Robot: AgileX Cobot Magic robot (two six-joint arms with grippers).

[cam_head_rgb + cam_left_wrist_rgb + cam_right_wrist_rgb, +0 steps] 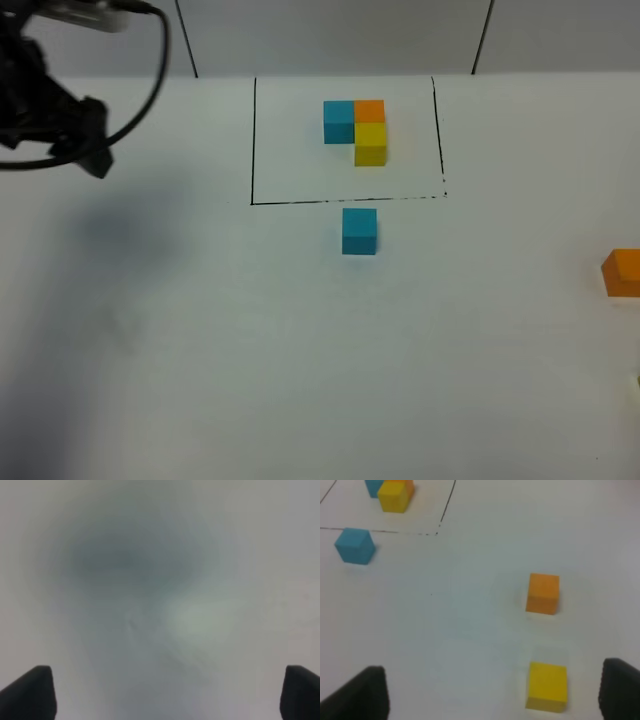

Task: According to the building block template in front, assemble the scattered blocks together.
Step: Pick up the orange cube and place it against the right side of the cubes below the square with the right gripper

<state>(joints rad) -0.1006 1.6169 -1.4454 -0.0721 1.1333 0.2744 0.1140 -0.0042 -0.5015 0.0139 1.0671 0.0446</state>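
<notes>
The template, a tight blue (338, 120), orange (369, 110) and yellow (370, 144) cube group, sits inside a thin black outline (253, 140) at the back middle. It also shows in the right wrist view (393, 495). The loose blue cube (359, 230) (355, 545) stands just in front of the outline. The loose orange cube (622, 272) (542, 594) is at the right edge, with the loose yellow cube (547, 686) beside it. My right gripper (492, 695) is open and empty, the yellow cube near its fingers. My left gripper (167, 697) is open over bare table.
The left arm (60, 120) with its cables hangs over the back left of the white table (200, 350) and casts a shadow there. The right arm is out of the high view. The table's back edge meets a grey wall.
</notes>
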